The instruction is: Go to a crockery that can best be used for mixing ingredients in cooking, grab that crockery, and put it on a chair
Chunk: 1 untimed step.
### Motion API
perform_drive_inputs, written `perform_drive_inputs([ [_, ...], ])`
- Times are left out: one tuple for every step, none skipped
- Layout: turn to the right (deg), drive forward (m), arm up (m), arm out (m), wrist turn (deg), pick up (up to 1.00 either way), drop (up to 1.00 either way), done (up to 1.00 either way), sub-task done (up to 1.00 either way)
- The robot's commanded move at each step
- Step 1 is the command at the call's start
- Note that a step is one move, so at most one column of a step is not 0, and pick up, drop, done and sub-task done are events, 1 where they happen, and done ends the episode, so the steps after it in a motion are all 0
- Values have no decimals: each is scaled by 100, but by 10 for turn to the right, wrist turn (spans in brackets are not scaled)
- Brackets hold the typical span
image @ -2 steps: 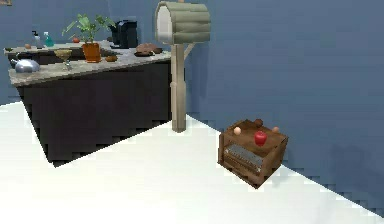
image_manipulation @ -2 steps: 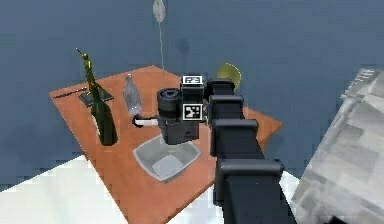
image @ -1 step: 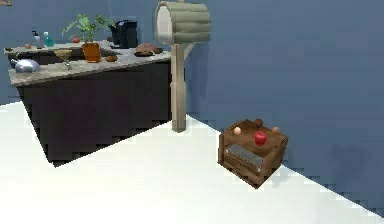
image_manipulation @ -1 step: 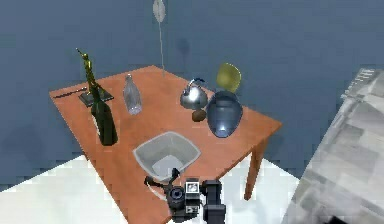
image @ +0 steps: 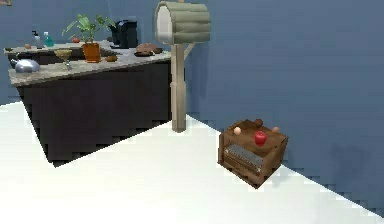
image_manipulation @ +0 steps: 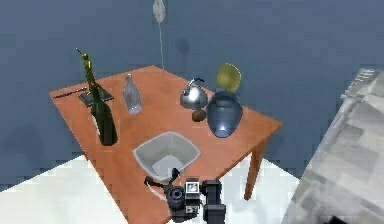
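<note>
Bowl [image_manipulation: 165,155] sits on wooden table [image_manipulation: 250,125], gripper [image_manipulation: 155,185] at its 6 o'clock rim. Jaw state and hold: cannot tell. Judged: approach done, lift and chair placement left.

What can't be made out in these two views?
1. Arm side view: whether the pincer holds anything. The bowl stands right at its far end.
2. Arm side view: the grey bulk at the right is cut off by the picture's edge.
3. Forward view: the small blobs on the counter are too small to name.
</note>
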Motion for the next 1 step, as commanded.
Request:
perform_drive_inputs([
  [0, 0, 10, 0, 0, 0, 0, 0, 0],
])
